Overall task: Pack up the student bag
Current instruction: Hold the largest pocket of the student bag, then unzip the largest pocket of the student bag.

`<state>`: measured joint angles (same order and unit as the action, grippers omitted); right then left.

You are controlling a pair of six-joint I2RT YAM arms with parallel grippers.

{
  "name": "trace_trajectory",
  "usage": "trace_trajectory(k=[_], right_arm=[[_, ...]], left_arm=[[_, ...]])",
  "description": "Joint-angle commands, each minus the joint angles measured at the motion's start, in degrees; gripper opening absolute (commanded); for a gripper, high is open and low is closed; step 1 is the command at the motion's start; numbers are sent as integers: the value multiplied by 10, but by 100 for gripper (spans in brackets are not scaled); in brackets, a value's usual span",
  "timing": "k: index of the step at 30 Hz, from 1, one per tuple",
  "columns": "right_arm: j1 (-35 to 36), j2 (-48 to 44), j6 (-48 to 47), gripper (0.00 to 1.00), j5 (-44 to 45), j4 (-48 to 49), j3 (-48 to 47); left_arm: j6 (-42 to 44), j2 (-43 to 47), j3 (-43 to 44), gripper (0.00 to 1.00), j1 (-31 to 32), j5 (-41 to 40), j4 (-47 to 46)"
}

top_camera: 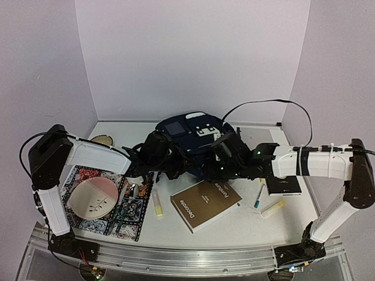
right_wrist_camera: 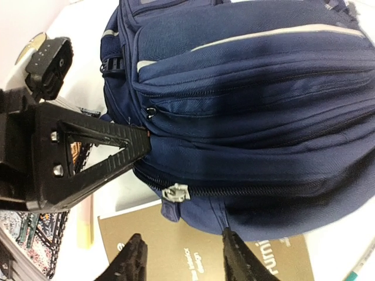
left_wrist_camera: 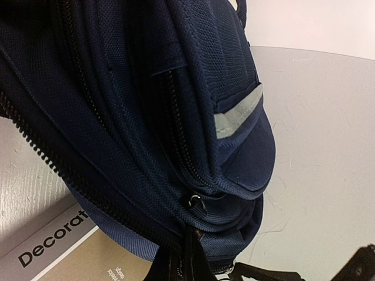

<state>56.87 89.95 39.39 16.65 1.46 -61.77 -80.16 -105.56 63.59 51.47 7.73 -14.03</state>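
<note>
At the desk's far middle lay the student bag (top_camera: pixel 190 132), zips facing the near edge. The left tool (right_wrist_camera: pixel 143 140) pinched its seam (to steady it, I judged) while the right tool (right_wrist_camera: pixel 183 252), fingers apart, hovered beside the silver zipper pull (right_wrist_camera: pixel 176 193), probably to open it.

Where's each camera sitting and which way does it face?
Top external: above, behind the bases, looking down at the table; both arms show.
Left wrist: close against the zippered side of the student bag; hardly any arm shows.
Right wrist: faces the bag's zippers; right gripper open below, left gripper at left.
Shared: bag and book in all.
</note>
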Motion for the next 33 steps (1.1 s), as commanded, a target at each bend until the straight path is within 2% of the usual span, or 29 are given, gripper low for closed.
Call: trace_trajectory(k=[1, 14, 23, 28, 33], right_arm=[[21, -20, 7, 45, 58, -75, -37], [58, 71, 9, 39, 127, -98, -106], [60, 135, 42, 40, 207, -150, -154], [59, 143, 57, 36, 257, -190, -152], [53, 120, 75, 27, 261, -205, -123]], left_arm=[[-11, 25, 9, 0, 4, -17, -64], [-29, 29, 11, 0, 13, -34, -67], [-31, 34, 10, 0, 17, -38, -68], [-27, 39, 5, 0, 17, -43, -68], [-25, 45, -3, 0, 17, -47, -68]])
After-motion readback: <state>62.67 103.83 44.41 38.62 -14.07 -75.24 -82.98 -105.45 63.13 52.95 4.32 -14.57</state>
